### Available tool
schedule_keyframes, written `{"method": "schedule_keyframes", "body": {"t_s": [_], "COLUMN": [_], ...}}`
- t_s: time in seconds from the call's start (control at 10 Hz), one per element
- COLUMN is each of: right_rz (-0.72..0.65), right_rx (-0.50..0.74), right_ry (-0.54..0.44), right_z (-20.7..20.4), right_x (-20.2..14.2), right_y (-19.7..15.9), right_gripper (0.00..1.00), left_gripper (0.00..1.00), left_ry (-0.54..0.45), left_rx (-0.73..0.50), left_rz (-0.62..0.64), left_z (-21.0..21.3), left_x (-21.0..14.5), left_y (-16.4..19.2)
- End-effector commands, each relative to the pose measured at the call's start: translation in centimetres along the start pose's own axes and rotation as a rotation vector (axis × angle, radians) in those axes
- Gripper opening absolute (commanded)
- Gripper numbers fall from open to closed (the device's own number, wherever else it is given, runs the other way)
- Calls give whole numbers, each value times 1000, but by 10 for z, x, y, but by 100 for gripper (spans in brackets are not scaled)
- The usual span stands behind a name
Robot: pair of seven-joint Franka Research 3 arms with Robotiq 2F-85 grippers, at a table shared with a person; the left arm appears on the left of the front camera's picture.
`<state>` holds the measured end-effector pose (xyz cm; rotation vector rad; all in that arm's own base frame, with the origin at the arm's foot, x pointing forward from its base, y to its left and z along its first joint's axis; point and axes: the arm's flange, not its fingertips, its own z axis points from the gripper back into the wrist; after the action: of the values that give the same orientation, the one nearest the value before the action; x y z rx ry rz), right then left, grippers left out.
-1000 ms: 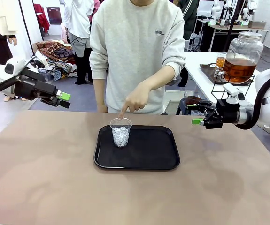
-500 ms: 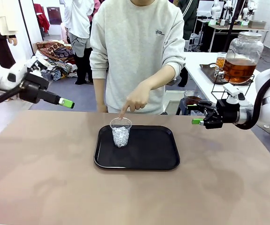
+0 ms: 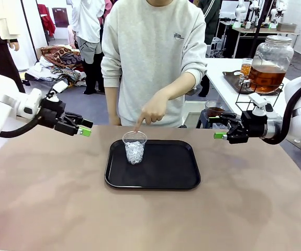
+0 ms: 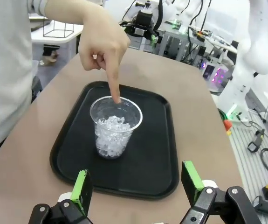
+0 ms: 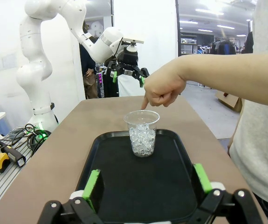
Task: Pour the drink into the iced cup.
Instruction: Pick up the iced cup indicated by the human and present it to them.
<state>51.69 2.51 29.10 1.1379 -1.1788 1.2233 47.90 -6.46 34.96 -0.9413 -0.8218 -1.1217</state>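
While the person across the desk (image 3: 45,198) points a forefinger down at the iced cup (image 3: 134,148), both arms hang at either side. That clear plastic cup, packed with ice, stands upright on the black tray (image 3: 166,180), toward its far left corner as seen from the robot's side. The person's hand (image 3: 151,112) hovers just above it, fingertip at the far rim; whether it touches I cannot tell. Over the desk's far left part, well apart from the tray, floats the left end effector (image 3: 86,128), its green-padded fingers spread wide with nothing between them. Off to the right, just past the tray's far right corner, the right end effector (image 3: 216,127) is likewise released and empty. Behind it, on another, white desk (image 3: 218,70), a big glass jar (image 3: 268,63) of amber liquid sits on a wire stand.
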Motion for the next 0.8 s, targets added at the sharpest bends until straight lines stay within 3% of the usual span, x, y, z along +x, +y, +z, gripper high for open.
{"method": "schedule_keyframes", "body": {"t_s": [0.0,0.5,0.7], "right_rz": [-1,-1,-1], "right_rx": [2,2,2], "right_ry": [6,6,6], "right_z": [-2,-2,-2], "right_x": [4,4,4], "right_y": [-3,-3,-3], "right_gripper": [100,100,100], "left_gripper": [100,100,100], "left_ry": [-28,-2,-18], "left_rx": [9,7,33], "left_rz": [15,1,-136], "left_z": [-5,-2,-13], "left_x": [0,0,-10], "left_y": [-4,1,10]}}
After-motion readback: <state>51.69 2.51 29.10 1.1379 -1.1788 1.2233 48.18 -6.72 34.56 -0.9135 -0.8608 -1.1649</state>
